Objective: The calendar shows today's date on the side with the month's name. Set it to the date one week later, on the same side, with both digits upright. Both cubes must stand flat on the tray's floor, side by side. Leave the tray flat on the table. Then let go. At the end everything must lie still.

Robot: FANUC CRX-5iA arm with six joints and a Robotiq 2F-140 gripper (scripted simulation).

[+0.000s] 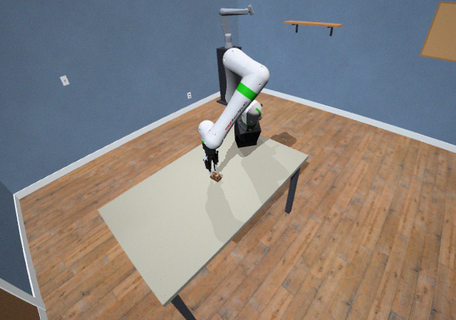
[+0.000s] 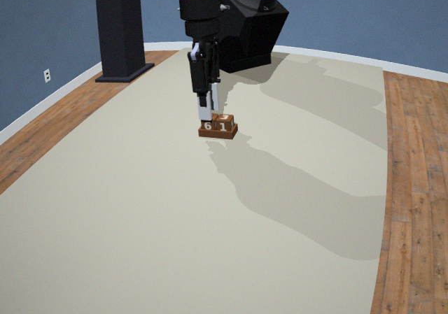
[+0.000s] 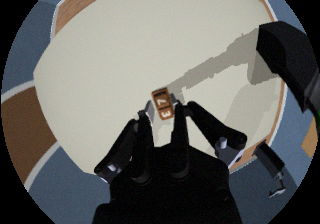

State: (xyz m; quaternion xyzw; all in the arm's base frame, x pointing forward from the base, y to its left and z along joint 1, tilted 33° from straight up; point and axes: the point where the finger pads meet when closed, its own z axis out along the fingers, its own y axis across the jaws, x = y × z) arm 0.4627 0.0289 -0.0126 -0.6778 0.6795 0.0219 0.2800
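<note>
The small brown calendar tray (image 2: 218, 133) lies flat on the table with two brown cubes side by side in it. On the side facing the exterior camera the left cube (image 2: 207, 125) reads 6 and the right cube (image 2: 224, 125) reads 1, both upright. I cannot see the month's name. My gripper (image 2: 208, 117) points straight down over the left cube, fingers partly open, tips level with the cube's top and straddling it. I cannot see them press on it. The calendar also shows in the top view (image 1: 216, 177) and between the fingertips in the wrist view (image 3: 163, 103).
The arm's black base (image 2: 253, 32) stands at the table's far end, behind the calendar. A black pedestal (image 2: 119, 29) stands on the floor at the far left. The table's edges lie well away from the tray.
</note>
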